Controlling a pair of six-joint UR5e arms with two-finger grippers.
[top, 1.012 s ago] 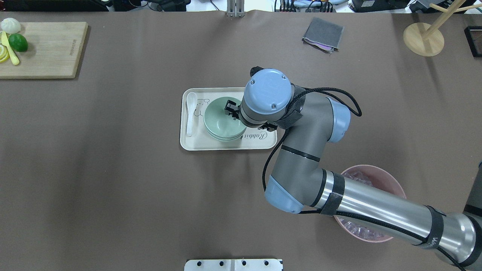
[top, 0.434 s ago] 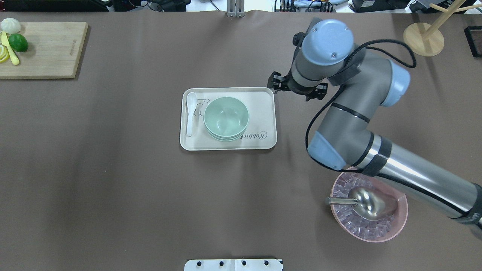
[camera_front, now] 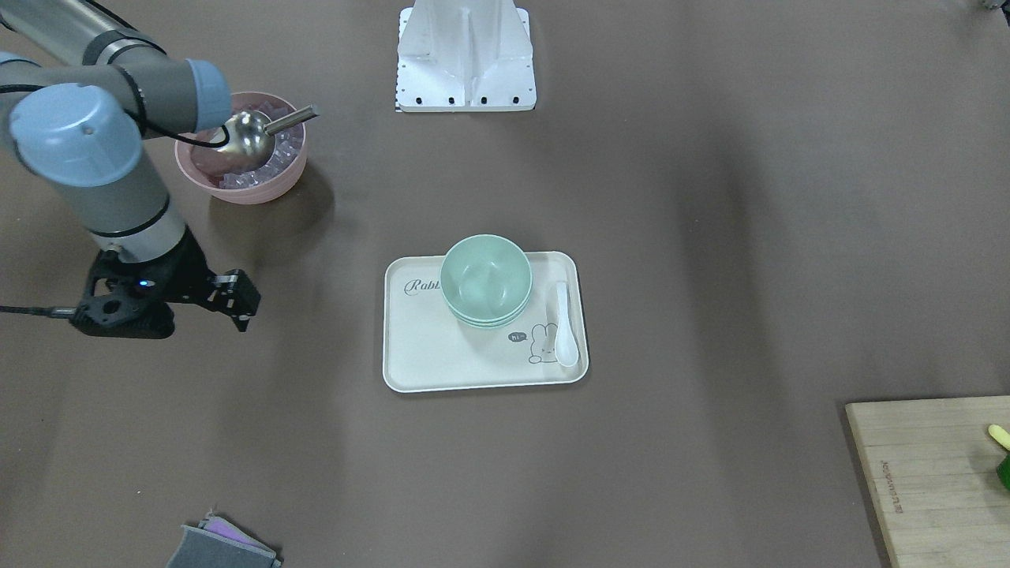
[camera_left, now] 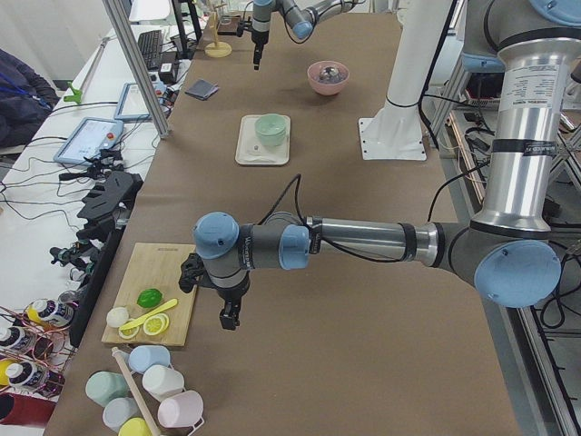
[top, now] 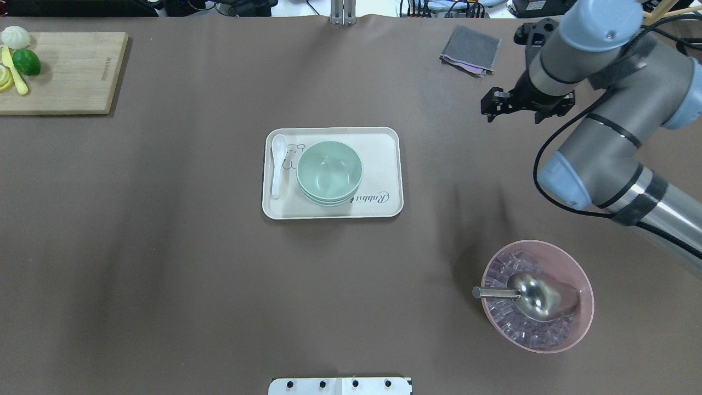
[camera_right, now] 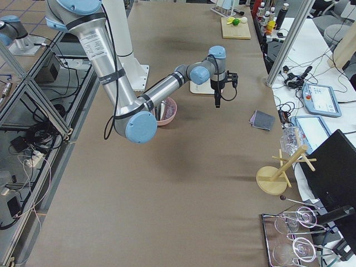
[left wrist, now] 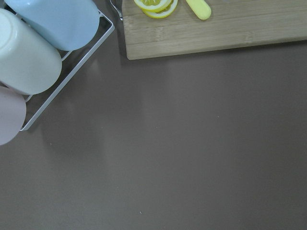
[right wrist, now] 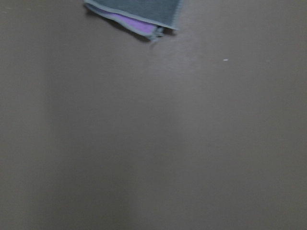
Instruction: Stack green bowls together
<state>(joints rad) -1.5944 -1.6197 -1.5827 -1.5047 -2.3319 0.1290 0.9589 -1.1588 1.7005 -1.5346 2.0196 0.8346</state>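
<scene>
Right gripper (top: 492, 105) is held above bare table, well off to the right of the tray (top: 384, 159) and near a folded grey cloth (top: 470, 50). It is pointed down and nothing is gripped, but whether its jaws are apart or together cannot be told. Left gripper (camera_left: 227, 318) is shown only in the side view, beside the cutting board (camera_left: 172, 295), so its jaws cannot be judged either. The green bowls (top: 329, 171) are nested in one upright stack, mouths turned upward, at the tray's middle; being round, they have no long axis. A white spoon (top: 277, 167) is laid just beside the stack, lengthwise along the tray's short side, scoop end away from the robot. The pink bowl (top: 586, 307) of ice is set well apart.
</scene>
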